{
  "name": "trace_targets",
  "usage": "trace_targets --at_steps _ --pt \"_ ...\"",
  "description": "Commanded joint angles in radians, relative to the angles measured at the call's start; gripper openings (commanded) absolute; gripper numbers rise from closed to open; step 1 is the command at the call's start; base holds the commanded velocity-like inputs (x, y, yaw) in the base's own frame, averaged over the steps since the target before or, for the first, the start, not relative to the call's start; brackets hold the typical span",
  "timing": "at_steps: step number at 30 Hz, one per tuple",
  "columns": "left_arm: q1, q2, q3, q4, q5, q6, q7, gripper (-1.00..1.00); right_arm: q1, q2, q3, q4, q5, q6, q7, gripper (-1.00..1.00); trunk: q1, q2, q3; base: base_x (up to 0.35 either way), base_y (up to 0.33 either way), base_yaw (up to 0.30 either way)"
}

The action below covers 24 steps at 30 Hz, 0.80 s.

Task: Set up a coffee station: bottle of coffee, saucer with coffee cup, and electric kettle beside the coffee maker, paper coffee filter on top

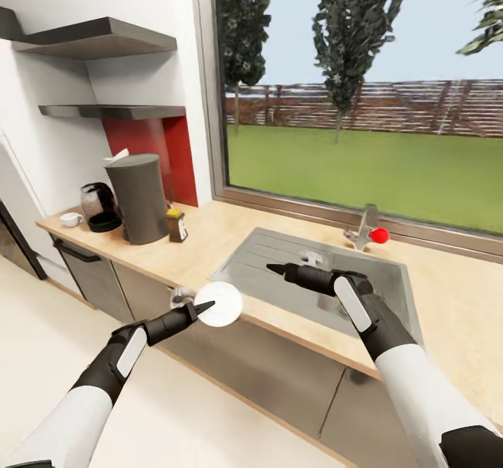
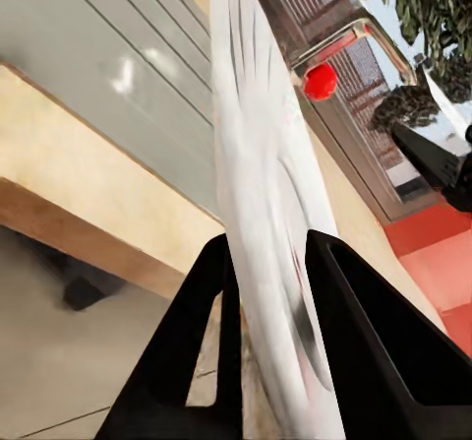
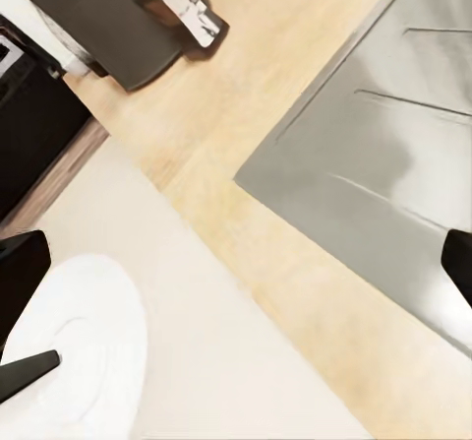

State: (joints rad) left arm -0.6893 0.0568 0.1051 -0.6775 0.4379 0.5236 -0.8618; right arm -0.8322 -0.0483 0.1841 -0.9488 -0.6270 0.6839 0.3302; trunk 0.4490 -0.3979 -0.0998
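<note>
My left gripper (image 1: 202, 307) is shut on the white saucer (image 1: 219, 304), held on edge just in front of the kitchen countertop (image 1: 209, 234); its fingers (image 2: 339, 292) clamp the saucer's rim (image 2: 256, 145). At the counter's left end stands the coffee maker (image 1: 140, 199) with the paper coffee filter (image 1: 117, 155) on top. The bottle of coffee (image 1: 176, 225) is right of it, the electric kettle (image 1: 100, 206) and the coffee cup (image 1: 70, 219) are left of it. Above them hangs the kitchen shelf (image 1: 112, 112). My right gripper (image 1: 276, 269) is open over the sink.
A steel sink (image 1: 314, 272) is set into the counter, with a tap and red knob (image 1: 378, 235) behind it under a large window. Grey cabinet fronts (image 1: 279, 370) run below the counter. A dark appliance (image 1: 14, 244) stands at the far left.
</note>
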Motion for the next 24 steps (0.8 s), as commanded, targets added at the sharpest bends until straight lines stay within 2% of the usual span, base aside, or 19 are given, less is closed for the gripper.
trace_targets --at_steps 1,9,24 --pt "-0.001 0.0 0.001 0.001 0.004 0.006 0.0 -1.0 -0.001 -0.001 0.001 -0.001 0.0 0.003 0.001 1.0 0.001 -0.002 -0.002 0.234 0.25 0.292" --pt "-0.001 0.0 0.001 0.001 0.004 0.006 0.0 -1.0 -0.001 -0.001 0.001 -0.001 0.0 0.003 0.001 1.0 0.001 -0.002 -0.002 0.238 0.243 0.259" --pt "-0.001 0.0 0.001 0.001 0.004 0.005 0.0 -1.0 -0.001 -0.001 -0.001 -0.007 0.0 0.011 0.001 1.0 0.001 -0.002 -0.002 0.239 0.239 0.016"
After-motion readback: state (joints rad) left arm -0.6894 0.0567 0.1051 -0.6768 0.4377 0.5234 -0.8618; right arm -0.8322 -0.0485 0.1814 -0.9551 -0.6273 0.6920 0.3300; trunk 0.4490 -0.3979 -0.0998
